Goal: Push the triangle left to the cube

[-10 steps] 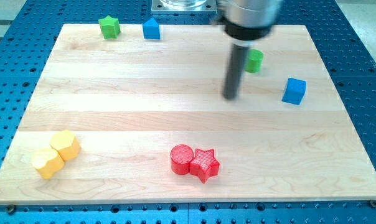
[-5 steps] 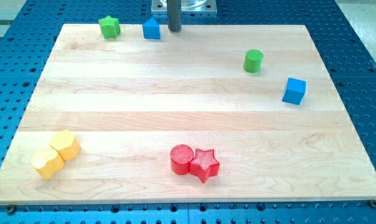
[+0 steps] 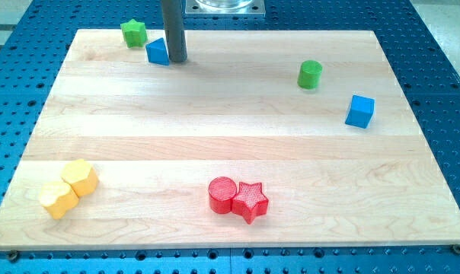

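Note:
The blue triangle (image 3: 158, 52) lies near the view's top left on the wooden board (image 3: 230, 144). My tip (image 3: 176, 59) stands right against the triangle's right side, touching it. The blue cube (image 3: 359, 111) sits far off at the view's right. The green star (image 3: 133, 33) is just up and left of the triangle.
A green cylinder (image 3: 310, 74) stands up and left of the blue cube. A red cylinder (image 3: 222, 194) and red star (image 3: 250, 201) touch each other at the bottom middle. Two yellow blocks (image 3: 68, 187) sit together at the bottom left. The arm's base (image 3: 222, 6) is at the top edge.
My tip moved from the board's right middle to the top, then down-left against the blue triangle. The triangle slid left and slightly down, closer to the green star.

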### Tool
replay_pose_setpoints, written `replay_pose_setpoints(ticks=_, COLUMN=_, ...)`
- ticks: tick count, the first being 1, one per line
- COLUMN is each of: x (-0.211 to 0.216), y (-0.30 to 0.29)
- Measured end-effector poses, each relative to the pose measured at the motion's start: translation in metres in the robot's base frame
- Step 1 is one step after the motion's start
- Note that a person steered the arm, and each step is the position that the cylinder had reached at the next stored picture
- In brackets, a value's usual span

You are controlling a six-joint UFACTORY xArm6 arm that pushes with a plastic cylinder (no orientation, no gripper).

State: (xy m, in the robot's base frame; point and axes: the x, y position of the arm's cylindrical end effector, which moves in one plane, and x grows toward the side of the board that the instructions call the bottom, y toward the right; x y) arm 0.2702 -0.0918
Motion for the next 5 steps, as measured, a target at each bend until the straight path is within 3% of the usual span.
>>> replay_pose_setpoints(ticks=2, x=0.000, y=-0.039)
replay_pose_setpoints(ticks=4, x=0.004, y=-0.042)
replay_pose_setpoints(ticks=5, x=0.049, y=-0.042)
